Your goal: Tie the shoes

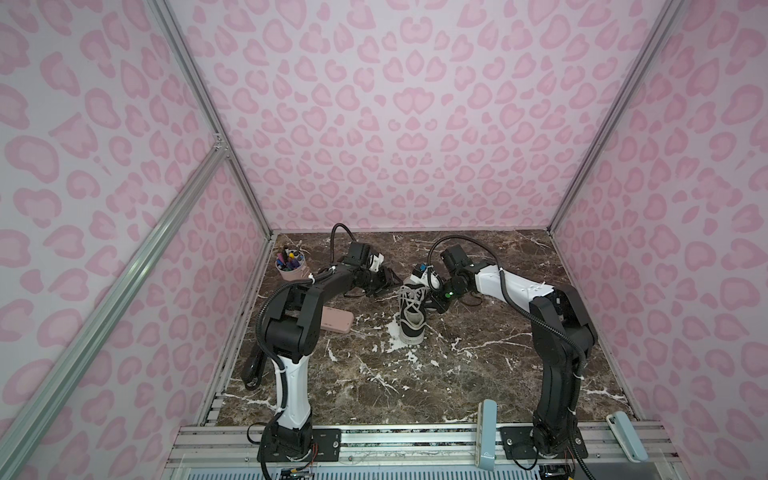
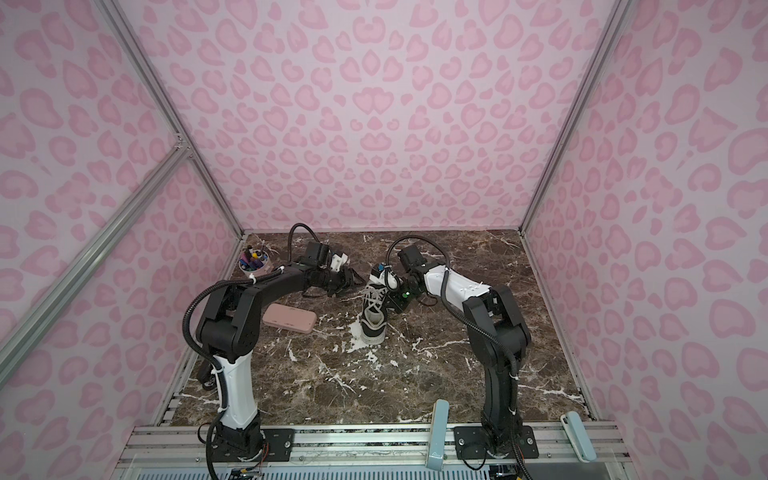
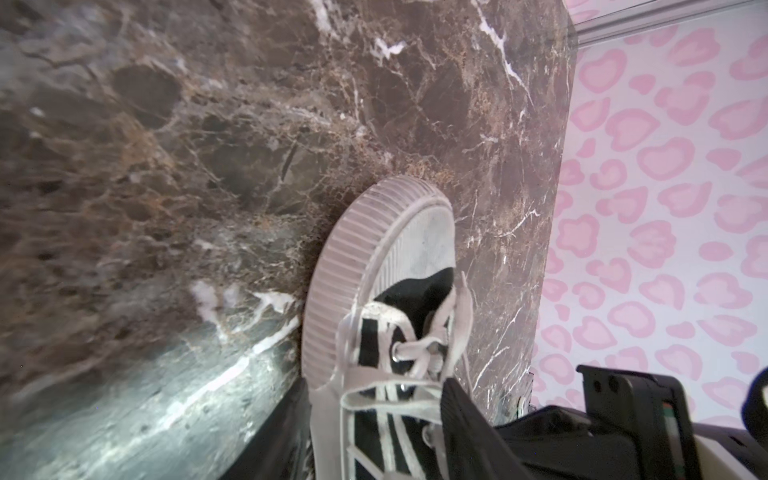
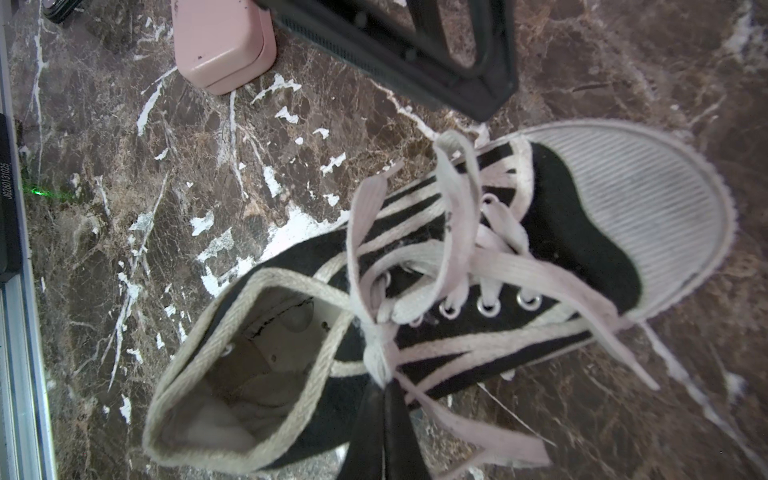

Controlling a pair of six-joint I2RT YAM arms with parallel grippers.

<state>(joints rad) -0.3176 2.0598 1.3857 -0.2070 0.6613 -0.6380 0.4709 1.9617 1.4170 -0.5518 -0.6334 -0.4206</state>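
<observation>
While the right gripper (image 4: 381,392) is clamped together on the white laces (image 4: 453,253) where the strands bunch just above the top eyelets, the step in hand looks like forming or drawing out a loop. It should go best if that pinch acts as a steady anchor, so the strands cannot slide back through. The shoe (image 1: 411,318) stands near the middle of the table (image 1: 457,374), heel toward the arm bases and toe toward the back wall, with a pink case (image 1: 332,322) lying to its left, apart from it. A slack loop lies over the tongue, and a loose end trails off the shoe's side onto the table. The left gripper (image 1: 385,286), its jaws apart, should probably close on one flat strand near that loop, not on the canvas. It should then pull gently sideways, since so small a shoe may slide or tip. Both arms reach forward with elbows raised and forearms angled inward. The left gripper hovers just beside the laced front of the shoe, and the right wrist bends down over the collar.
</observation>
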